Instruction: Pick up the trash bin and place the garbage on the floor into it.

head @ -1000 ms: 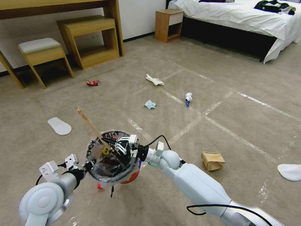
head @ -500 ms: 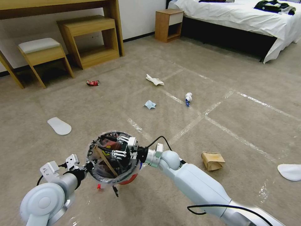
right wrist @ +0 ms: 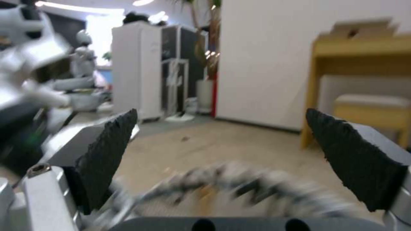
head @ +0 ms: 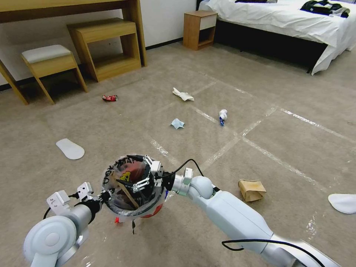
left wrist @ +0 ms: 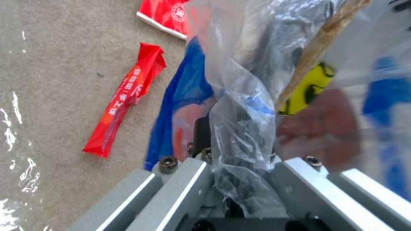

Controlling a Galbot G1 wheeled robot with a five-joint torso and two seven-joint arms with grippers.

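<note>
Right gripper hovers over the mouth of the small round red bucket with a blue rim, its black-padded fingers spread wide and holding nothing. That trash bin, lined with a clear plastic bag printed in black and with a yellow smiley, is held up off the beige-grey short carpet by the left gripper, which is clamped on the near-left part of the rim with bag plastic bunched between its jaws. Inside the bin a thin wooden stick lies slanted across the liner. On the carpet just below the bin lies a long red printed wrapper. Farther out, well apart from one another, lie a crumpled brown paper bag to the right of the right arm, a pale blue mask, a white-blue wad, a white crumpled paper and a crushed red can near the wooden bench. Shiny clear tape lines cross the carpet.
</note>
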